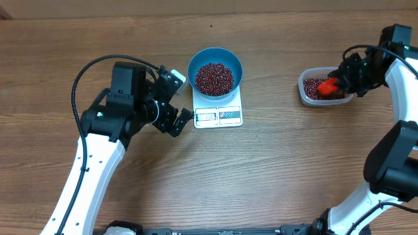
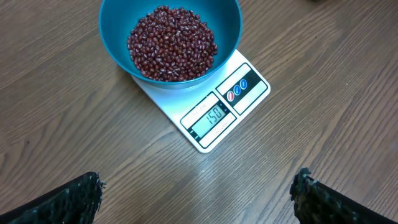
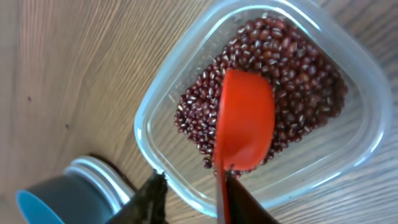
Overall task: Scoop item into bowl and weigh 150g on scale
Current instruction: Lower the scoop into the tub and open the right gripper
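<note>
The blue bowl (image 1: 215, 55) stands on the white scale (image 1: 219, 115), filled with dark red-brown beans (image 1: 214, 78). In the left wrist view the scale (image 2: 214, 121) reads 150 under the bowl (image 2: 115, 37) of beans (image 2: 172, 43). My left gripper (image 2: 199, 193) hovers wide open over bare wood just left of the scale, holding nothing. My right gripper (image 3: 193, 193) is at the clear tub (image 3: 155, 106), jaws apart. The red scoop (image 3: 245, 121) lies face down on the tub's beans (image 3: 298, 68); its handle leans on one finger, a gap at the other.
The clear tub (image 1: 305, 88) sits on the wooden table to the right of the scale, with the right gripper (image 1: 336, 81) over its right side. The left arm (image 1: 124, 104) stands to the left of the scale. A black cable loops above the left arm.
</note>
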You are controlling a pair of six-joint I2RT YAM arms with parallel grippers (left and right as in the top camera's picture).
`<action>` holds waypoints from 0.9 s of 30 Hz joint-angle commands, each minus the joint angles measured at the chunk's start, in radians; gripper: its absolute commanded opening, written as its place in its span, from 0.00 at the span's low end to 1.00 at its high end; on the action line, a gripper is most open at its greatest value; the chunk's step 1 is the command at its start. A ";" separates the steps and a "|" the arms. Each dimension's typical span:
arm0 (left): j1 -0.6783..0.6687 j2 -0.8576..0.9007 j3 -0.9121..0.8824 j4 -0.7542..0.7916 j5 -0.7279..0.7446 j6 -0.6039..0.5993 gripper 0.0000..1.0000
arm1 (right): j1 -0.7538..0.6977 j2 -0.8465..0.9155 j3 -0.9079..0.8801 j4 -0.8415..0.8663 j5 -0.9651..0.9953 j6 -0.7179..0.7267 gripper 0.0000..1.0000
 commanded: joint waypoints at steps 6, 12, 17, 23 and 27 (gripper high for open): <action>0.002 -0.003 0.010 0.000 -0.003 0.023 1.00 | -0.001 -0.010 -0.005 -0.069 0.111 -0.002 0.57; 0.002 -0.003 0.010 0.000 -0.003 0.023 1.00 | -0.001 -0.010 -0.005 -0.133 0.149 -0.010 0.79; 0.002 -0.003 0.010 0.000 -0.003 0.023 0.99 | -0.001 -0.010 -0.005 -0.171 0.261 -0.043 1.00; 0.002 -0.003 0.010 0.000 -0.003 0.023 1.00 | -0.002 -0.010 -0.005 -0.177 0.276 -0.141 1.00; 0.002 -0.003 0.010 0.000 -0.003 0.023 1.00 | -0.002 -0.010 -0.005 -0.173 0.336 -0.187 1.00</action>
